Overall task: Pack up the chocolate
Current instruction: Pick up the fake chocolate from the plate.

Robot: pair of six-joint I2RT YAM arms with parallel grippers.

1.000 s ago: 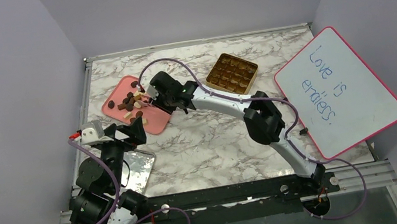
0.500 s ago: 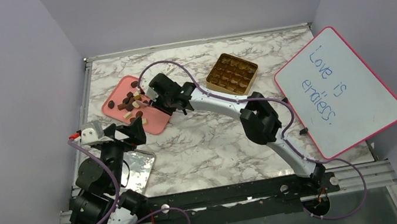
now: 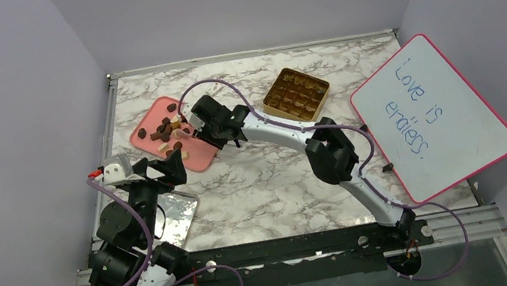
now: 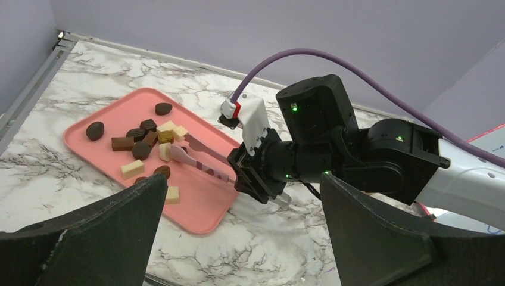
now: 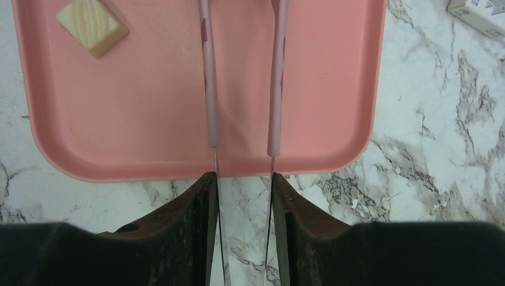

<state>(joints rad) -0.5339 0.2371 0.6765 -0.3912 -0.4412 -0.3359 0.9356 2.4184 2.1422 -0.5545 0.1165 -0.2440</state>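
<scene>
Right end effector (image 5: 241, 185) pinching pink tweezers (image 4: 199, 158), tips spread just ahead over chocolate pieces (image 4: 141, 150); best to straddle 1 piece before squeezing gently.

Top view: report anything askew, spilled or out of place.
The whiteboard sits rotated, overhanging the marble table at its right edge. The chocolate all lies on the pink tray; none has spilled off it.
</scene>
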